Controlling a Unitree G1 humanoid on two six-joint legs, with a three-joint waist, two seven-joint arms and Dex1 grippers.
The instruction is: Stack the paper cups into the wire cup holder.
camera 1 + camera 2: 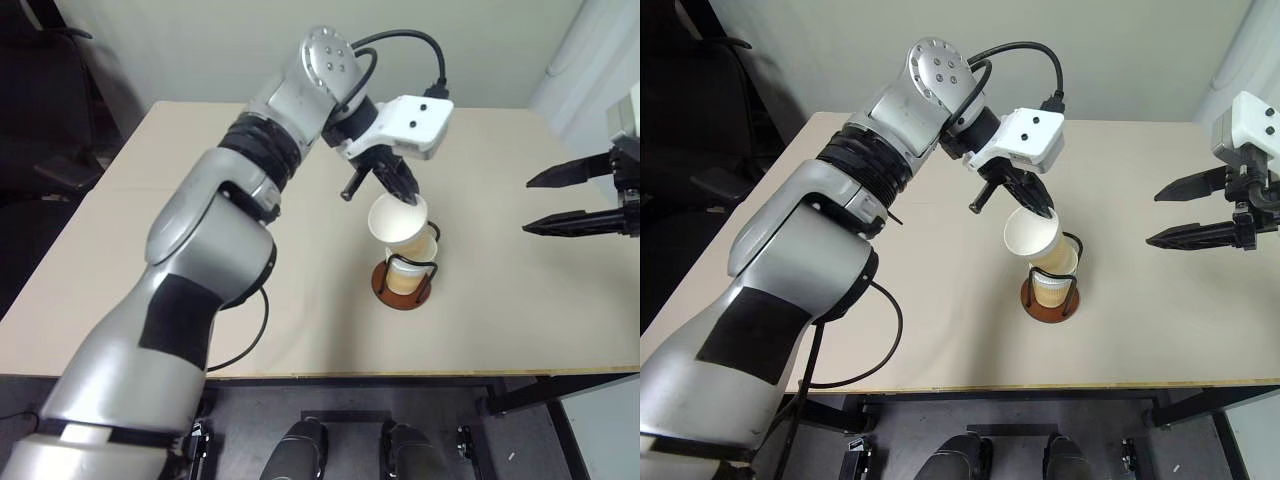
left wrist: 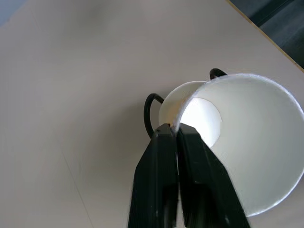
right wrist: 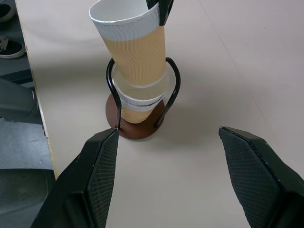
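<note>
Table (image 1: 520,330): smooth beige top, bearing the holder.
Wire cup holder (image 3: 137,129): round reddish-brown base and black wire loops, shown by the right wrist view, at the right gripper's twelve o'clock.
Paper cups (image 3: 135,50): ribbed tan, white-rimmed; the top one is being held tilted in the nested cup.
Left gripper (image 2: 176,135): fingers are pinched on the top cup's rim.
Right gripper (image 1: 575,195): fingers spread, nothing held.

The lower cup (image 3: 137,105) is mostly hidden by the tilted cup (image 3: 135,47) nested in it; how many are stacked cannot be told.
</note>
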